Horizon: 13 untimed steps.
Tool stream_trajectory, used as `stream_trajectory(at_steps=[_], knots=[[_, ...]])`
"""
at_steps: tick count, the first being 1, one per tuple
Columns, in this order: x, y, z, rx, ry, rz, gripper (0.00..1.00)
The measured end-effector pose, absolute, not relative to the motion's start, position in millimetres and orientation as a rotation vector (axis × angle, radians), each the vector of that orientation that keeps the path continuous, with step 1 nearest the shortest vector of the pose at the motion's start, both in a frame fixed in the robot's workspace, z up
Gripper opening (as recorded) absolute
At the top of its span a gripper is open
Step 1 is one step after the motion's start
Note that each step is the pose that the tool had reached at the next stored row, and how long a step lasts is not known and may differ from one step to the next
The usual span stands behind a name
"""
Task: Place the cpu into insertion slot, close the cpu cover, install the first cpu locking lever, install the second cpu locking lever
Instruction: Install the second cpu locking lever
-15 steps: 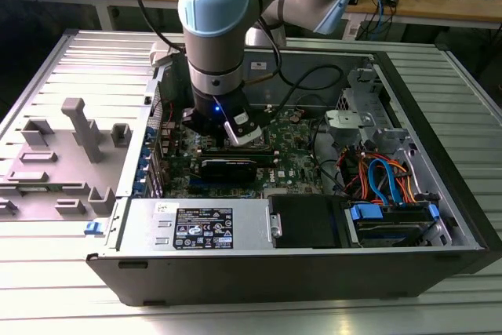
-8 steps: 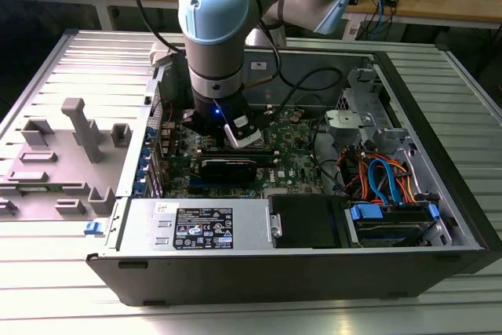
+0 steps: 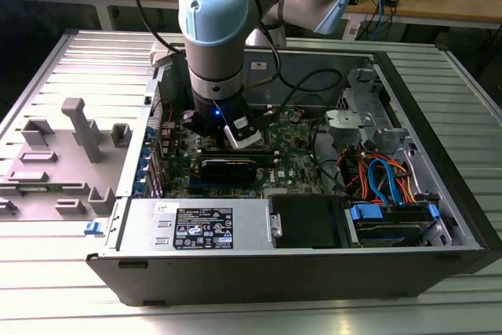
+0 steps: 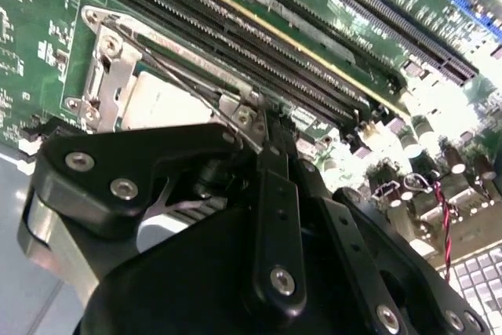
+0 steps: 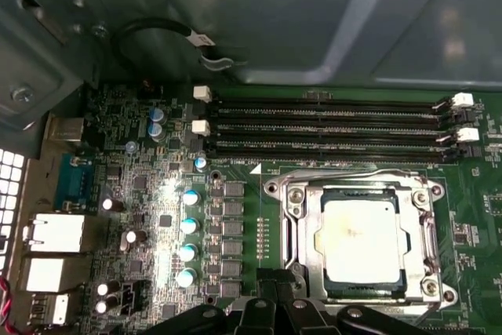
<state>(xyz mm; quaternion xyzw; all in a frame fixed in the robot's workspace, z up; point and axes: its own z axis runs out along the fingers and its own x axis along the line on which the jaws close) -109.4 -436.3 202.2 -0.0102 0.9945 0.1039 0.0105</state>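
Observation:
The cpu (image 5: 361, 239) lies flat in its socket on the green motherboard, silvery top up. The cpu cover (image 5: 302, 225) lies down around it as a metal frame; in the second wrist view the cover (image 4: 106, 76) frames the cpu (image 4: 161, 100). Thin wire locking levers (image 4: 184, 76) run slantwise over one side of the socket, and another lever (image 5: 433, 233) lies along the cover's edge. My gripper (image 5: 276, 292) is shut with nothing in it. Its tips (image 4: 263, 127) are at the socket's corner, close to the wire levers' ends. In the exterior view the gripper (image 3: 238, 140) reaches down inside the open computer case.
Long black memory slots (image 5: 329, 125) run beside the socket. Capacitors (image 5: 188, 225) and rear ports (image 5: 55, 233) lie further along the board. The case walls (image 3: 439, 162), a drive cage with coloured cables (image 3: 384, 182) and a power supply (image 3: 200, 225) surround the board.

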Motion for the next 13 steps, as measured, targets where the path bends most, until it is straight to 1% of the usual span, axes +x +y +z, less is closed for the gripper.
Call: stream_trajectory(at_steps=[7,13], knots=[[-109,-436,219,-0.032,3.104,0.328,0.11],[-109,-436,244,-0.032,3.104,0.329,0.11]])
